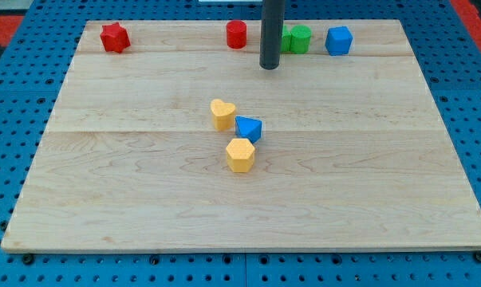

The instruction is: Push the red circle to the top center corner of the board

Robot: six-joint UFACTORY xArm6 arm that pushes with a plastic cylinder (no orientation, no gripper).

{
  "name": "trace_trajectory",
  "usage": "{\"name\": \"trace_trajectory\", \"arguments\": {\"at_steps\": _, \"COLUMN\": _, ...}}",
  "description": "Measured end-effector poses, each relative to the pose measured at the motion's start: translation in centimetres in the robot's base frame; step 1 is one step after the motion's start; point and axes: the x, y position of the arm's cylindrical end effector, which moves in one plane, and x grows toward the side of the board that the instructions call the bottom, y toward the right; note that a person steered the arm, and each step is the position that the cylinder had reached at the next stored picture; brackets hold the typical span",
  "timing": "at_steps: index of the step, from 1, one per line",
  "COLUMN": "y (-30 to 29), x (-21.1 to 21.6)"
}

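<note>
camera view: so we've got the wooden board with the red circle already sitting right up against the top edge, pretty much at the middle of that edge. our rod comes down from the view's top and my tip lands just to the view's right of the red circle and a little toward the bottom edge. close, but we can see bare wood between them, so not touching. no gripper here, just the plain rod, holding nothing and pressed against no block.

the relation that matters: the circle lies up and to the view's left of my tip. any push from where we are would send it leftward along the top edge, which looks like the wrong way since it seems about centred already. we'd guess the task is basically done, or needs only a tiny nudge.

other stuff along the top edge: a red star near the top left corner, a green block partly hidden behind the rod, a green cylinder beside it, and a blue cube-ish block further right. mid-board there's a tight cluster: yellow heart, blue block, yellow hexagon-ish block, all well apart from the tip.
</note>
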Motion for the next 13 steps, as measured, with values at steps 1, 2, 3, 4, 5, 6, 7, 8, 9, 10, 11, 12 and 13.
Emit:
{"name": "trace_trajectory", "arguments": {"at_steps": 1, "y": -1.2, "x": -1.8}}
{"name": "trace_trajectory", "arguments": {"at_steps": 2, "y": -4.4, "x": -5.9}}
{"name": "trace_trajectory", "arguments": {"at_steps": 3, "y": -12.2, "x": -10.2}}
{"name": "trace_trajectory", "arguments": {"at_steps": 4, "y": -19.5, "x": -11.3}}
{"name": "trace_trajectory", "arguments": {"at_steps": 5, "y": -19.5, "x": -11.7}}
{"name": "trace_trajectory", "arguments": {"at_steps": 6, "y": -12.8, "x": -11.7}}
{"name": "trace_trajectory", "arguments": {"at_steps": 7, "y": -9.3, "x": -11.0}}
{"name": "trace_trajectory", "arguments": {"at_steps": 8, "y": -9.3, "x": -6.7}}
{"name": "trace_trajectory", "arguments": {"at_steps": 9, "y": -9.5, "x": -2.6}}
{"name": "trace_trajectory", "arguments": {"at_steps": 10, "y": -6.7, "x": -4.8}}
{"name": "trace_trajectory", "arguments": {"at_steps": 11, "y": -5.5, "x": -8.4}}
{"name": "trace_trajectory", "arguments": {"at_steps": 12, "y": -4.1, "x": -11.3}}
{"name": "trace_trajectory", "arguments": {"at_steps": 13, "y": -2.8, "x": -11.6}}
